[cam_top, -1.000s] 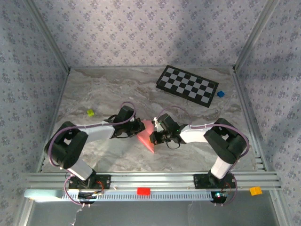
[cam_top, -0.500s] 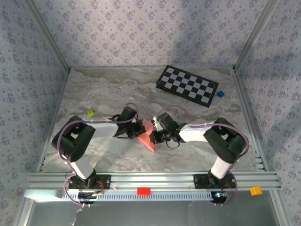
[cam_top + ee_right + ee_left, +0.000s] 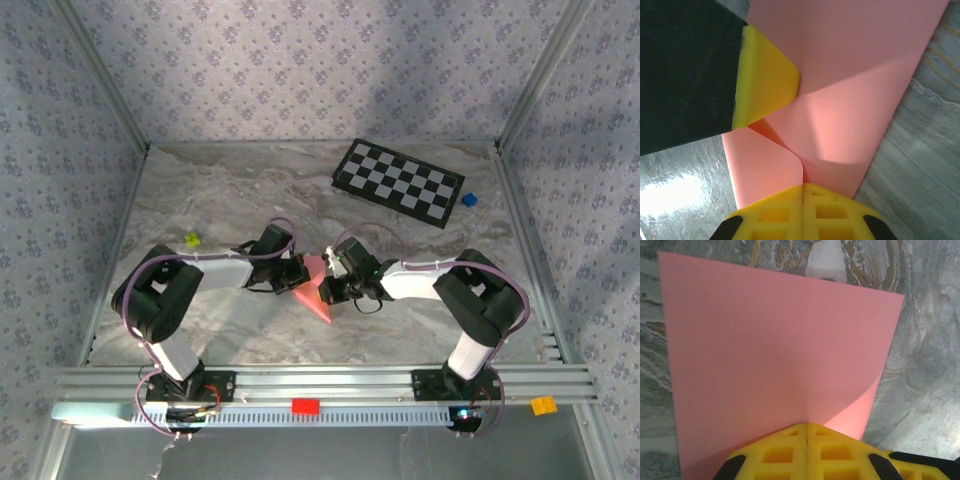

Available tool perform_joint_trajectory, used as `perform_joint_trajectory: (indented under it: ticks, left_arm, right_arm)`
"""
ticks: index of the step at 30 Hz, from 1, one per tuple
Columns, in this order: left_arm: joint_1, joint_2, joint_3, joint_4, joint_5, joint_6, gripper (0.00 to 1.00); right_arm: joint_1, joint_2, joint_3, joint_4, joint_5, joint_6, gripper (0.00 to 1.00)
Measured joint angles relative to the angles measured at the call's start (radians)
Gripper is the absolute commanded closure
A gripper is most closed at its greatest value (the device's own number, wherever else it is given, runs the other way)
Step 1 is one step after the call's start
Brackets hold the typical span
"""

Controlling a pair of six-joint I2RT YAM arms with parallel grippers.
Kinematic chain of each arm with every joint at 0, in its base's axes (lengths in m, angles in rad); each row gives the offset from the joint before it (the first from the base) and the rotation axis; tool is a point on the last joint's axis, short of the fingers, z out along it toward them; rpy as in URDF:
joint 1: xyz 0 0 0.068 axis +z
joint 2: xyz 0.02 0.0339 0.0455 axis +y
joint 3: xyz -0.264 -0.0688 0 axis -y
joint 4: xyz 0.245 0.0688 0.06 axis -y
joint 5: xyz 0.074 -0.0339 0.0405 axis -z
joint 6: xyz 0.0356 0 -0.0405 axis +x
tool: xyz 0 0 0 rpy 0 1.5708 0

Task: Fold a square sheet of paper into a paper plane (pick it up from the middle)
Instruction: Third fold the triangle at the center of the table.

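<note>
**Risk of slipping mid-fold**

At left, pressing the fully closed left gripper [image 3: 806, 432] onto the square sheet of paper [image 3: 775, 350], part-folded in the middle of the table [image 3: 220, 190]; could skid it and skew the crease. At right, apparently nipping a curled fold in the clamped right gripper [image 3: 802, 192]; might tear or crumple it under pull. Cannot tell whether anything is pinched at left, nor make out the contact spots from overhead.

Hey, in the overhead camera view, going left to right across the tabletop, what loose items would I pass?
yellow-green block → pink paper sheet → black-and-white checkerboard → blue block
</note>
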Motion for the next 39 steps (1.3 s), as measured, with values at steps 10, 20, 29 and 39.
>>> perform_joint_trajectory:
  ticks: [10,20,29,39]
  left_arm:
    - [0.000,0.001,0.012,-0.036,0.000,0.017,0.97]
    - [0.000,0.002,0.012,-0.036,0.000,0.021,0.97]
    - [0.001,0.002,0.029,-0.066,0.000,0.041,0.95]
    - [0.016,0.003,0.154,-0.122,0.001,0.109,0.92]
  right_arm:
    - [-0.006,0.000,0.000,0.000,-0.004,-0.005,1.00]
    - [-0.006,0.000,0.000,0.001,-0.023,-0.015,1.00]
    - [-0.008,0.000,0.000,-0.003,-0.023,-0.023,1.00]
    - [-0.010,0.000,0.000,0.005,-0.023,-0.022,1.00]
